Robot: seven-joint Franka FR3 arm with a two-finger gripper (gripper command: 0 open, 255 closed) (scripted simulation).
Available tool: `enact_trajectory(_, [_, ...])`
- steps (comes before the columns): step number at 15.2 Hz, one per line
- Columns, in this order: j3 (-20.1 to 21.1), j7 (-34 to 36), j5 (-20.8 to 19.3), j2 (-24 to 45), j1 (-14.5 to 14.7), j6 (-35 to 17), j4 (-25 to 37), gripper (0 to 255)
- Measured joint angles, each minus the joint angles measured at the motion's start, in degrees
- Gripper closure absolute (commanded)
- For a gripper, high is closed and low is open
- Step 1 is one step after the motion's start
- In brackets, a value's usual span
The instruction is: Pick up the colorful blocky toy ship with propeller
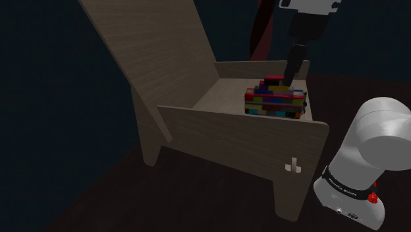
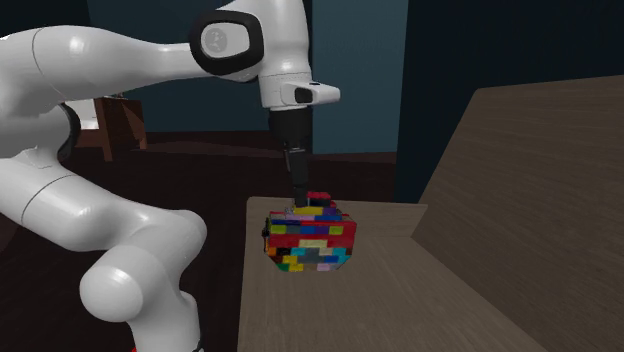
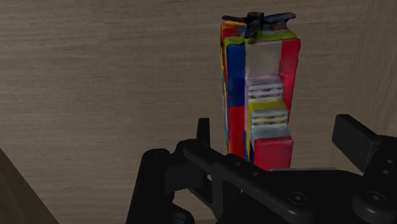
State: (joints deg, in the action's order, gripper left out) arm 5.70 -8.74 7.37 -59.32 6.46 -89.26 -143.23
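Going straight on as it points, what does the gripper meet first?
Likely the blocky toy ship: open fingers of the gripper straddle it, so it comes before the wooden seat; depth is unclear.

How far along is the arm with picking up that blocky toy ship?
Done, it seems: the approach. The gripper stands right over the multicoloured block toy ship on the wooden chair seat. In hand: the grasp. In the wrist view the open fingers straddle the ship without touching it. Left: closing on it and lifting, as the ship rests on the seat.
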Motion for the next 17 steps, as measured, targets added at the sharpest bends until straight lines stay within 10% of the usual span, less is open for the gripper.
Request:
enact_trajectory(6, [0.49,-0.31,0.57,-2.36,0.46,-3.59,-5.61,0])
enact_trajectory(7, [0.45,-0.4,0.53,-2.4,0.44,-3.87,-5.93,255])
enact_trajectory(17, [0.4,-0.47,0.52,-2.52,0.43,-4.07,-6.11,255])
